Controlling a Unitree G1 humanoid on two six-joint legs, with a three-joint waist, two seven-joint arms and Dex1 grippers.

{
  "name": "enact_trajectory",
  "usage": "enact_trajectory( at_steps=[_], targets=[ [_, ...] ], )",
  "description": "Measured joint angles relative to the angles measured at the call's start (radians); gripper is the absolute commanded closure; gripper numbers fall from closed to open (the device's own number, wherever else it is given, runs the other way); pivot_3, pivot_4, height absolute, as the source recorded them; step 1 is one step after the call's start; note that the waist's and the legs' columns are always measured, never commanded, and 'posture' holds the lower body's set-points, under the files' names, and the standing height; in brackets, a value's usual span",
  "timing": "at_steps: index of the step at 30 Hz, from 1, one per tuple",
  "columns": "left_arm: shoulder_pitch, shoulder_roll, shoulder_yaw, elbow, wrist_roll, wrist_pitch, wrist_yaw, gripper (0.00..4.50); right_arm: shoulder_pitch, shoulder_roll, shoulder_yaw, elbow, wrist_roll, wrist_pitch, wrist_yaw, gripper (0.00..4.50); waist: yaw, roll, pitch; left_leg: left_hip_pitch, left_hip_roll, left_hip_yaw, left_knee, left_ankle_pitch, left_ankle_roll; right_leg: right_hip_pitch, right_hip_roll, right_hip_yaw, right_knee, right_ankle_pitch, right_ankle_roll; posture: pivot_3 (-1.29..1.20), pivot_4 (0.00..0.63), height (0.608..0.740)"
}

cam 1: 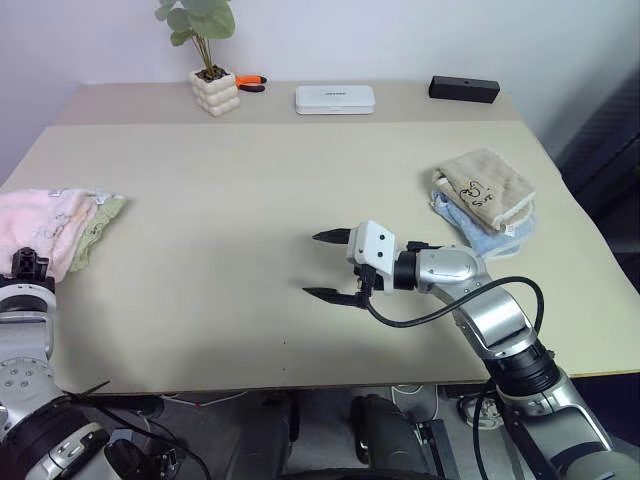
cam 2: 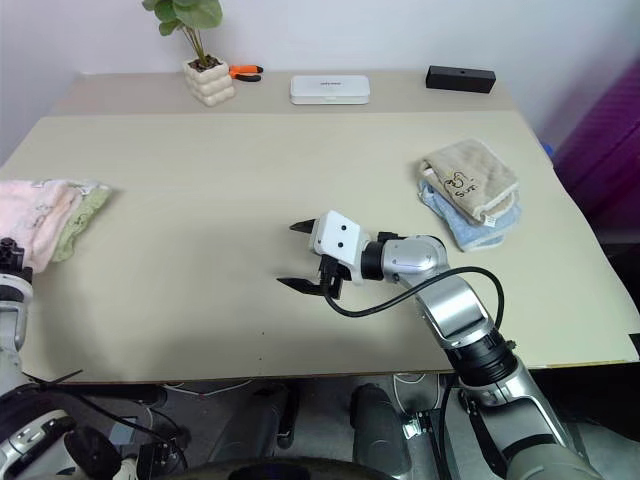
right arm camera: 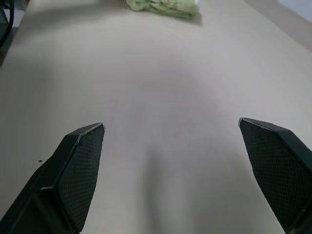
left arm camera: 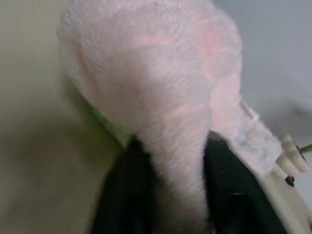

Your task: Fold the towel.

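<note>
The pink towel [cam 1: 38,228] lies bunched at the table's [cam 1: 250,200] left edge, on a green towel [cam 1: 100,225]. The left gripper [left arm camera: 168,195] has pink cloth between its fingers. The right gripper [cam 1: 330,266] waits wide open mid-table, probably ready to help.

The worktop [cam 1: 250,220] is a plain, flat beige. At its left edge the towel [cam 1: 40,228] is pale pink and fluffy, lying on a light green towel [cam 1: 102,218]. Near the right edge a tan towel [cam 1: 487,183] carries a small dark printed motif and rests on a light blue towel [cam 1: 492,236]. The right tool [cam 1: 328,267] has black fingers [right arm camera: 80,165] with a fine dotted texture, fixed to a white block on a silver arm. The left tool's black fingers [left arm camera: 124,195] flank pink pile. At the back stand a white bumpy pot [cam 1: 215,92] with green leaves, orange-handled pliers [cam 1: 251,83], a white box [cam 1: 335,98] and a black box [cam 1: 464,89].
</note>
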Motion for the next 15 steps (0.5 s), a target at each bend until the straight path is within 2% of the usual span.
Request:
enact_trajectory(
  at_steps=[2,8,13,15],
  targets=[
    [0.009,0.001,0.001,-0.032,-0.011,-0.005,0.002,0.58,0.0,-0.005,0.0,0.003,0.0,-0.002,0.006,0.0,-0.001,0.0,0.0,0.0,0.0,0.0,0.0,0.0,0.0,0.0,0.0,0.0,0.0,0.0,0.0,0.0,0.15,0.729],
    [0.125,0.02,0.048,-0.15,-0.016,-0.047,0.025,0.58,-0.006,-0.016,-0.003,0.027,0.0,-0.008,0.02,0.0,-0.009,0.0,0.0,0.0,0.001,0.001,-0.001,0.0,0.0,-0.002,-0.001,0.001,0.0,0.0,-0.001,0.0,0.15,0.729],
    [0.222,0.107,0.116,-0.225,0.055,-0.118,0.031,0.58,-0.028,-0.018,-0.01,0.067,0.0,-0.026,0.034,0.0,0.002,0.0,0.0,0.0,0.001,0.001,-0.001,0.0,0.0,-0.001,-0.001,0.001,-0.001,-0.002,-0.005,0.0,0.15,0.729],
    [0.268,0.162,0.096,-0.246,0.102,-0.126,-0.009,0.58,-0.05,-0.015,-0.014,0.09,0.001,-0.03,0.033,0.0,0.004,-0.001,-0.001,0.001,0.001,0.001,-0.001,0.0,0.0,-0.001,-0.001,0.0,-0.003,-0.002,-0.005,0.0,0.15,0.729]
  ],
)
